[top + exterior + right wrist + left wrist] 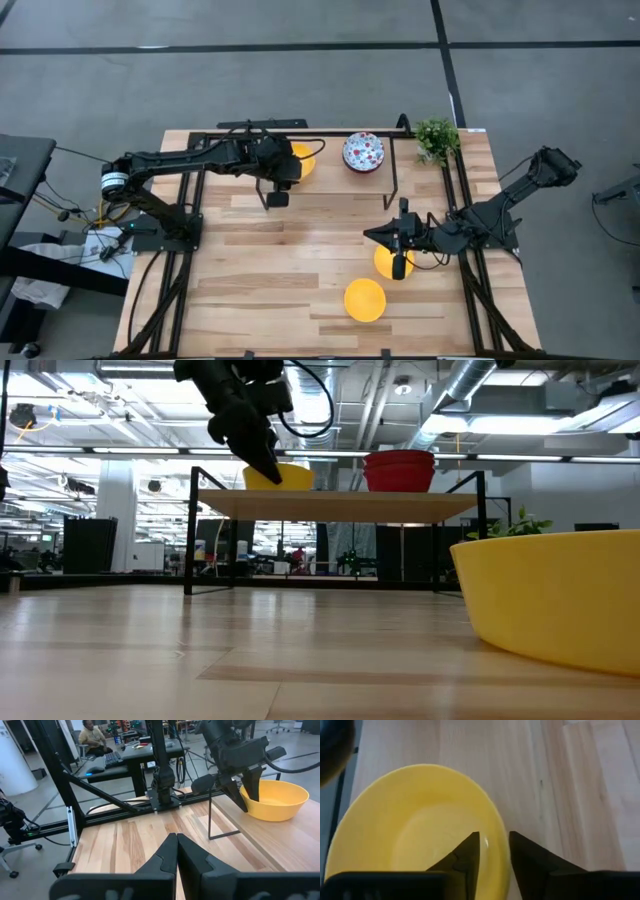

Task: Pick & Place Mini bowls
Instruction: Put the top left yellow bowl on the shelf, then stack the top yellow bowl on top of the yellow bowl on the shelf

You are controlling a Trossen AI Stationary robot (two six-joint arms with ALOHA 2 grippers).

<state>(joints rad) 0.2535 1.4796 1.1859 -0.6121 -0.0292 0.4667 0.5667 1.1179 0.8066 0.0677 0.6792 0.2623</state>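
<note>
A raised wooden shelf (330,182) stands at the table's far side. On it a yellow mini bowl (303,160) sits on its base, and beside it a white bowl speckled red and blue (363,152), red on the outside (400,470). My left gripper (494,849) is open over the yellow bowl's rim (248,795). Two more yellow bowls lie on the table: one (385,263) partly under my right arm, one (365,300) nearer the front. My right gripper (176,840) hangs shut above the table, holding nothing. My left gripper comes slanting down from the table's left with one finger (470,851) inside the yellow bowl and the other (525,852) outside, the rim (503,845) between them. Whether either finger touches the rim I cannot tell. The bowl stands upright on the shelf.
A small green plant (437,138) stands to the right of the shelf. The shelf's thin black legs (210,815) drop to the table. Bare wood lies at the table's left and middle. A person sits at a desk (92,740) beyond the table.
</note>
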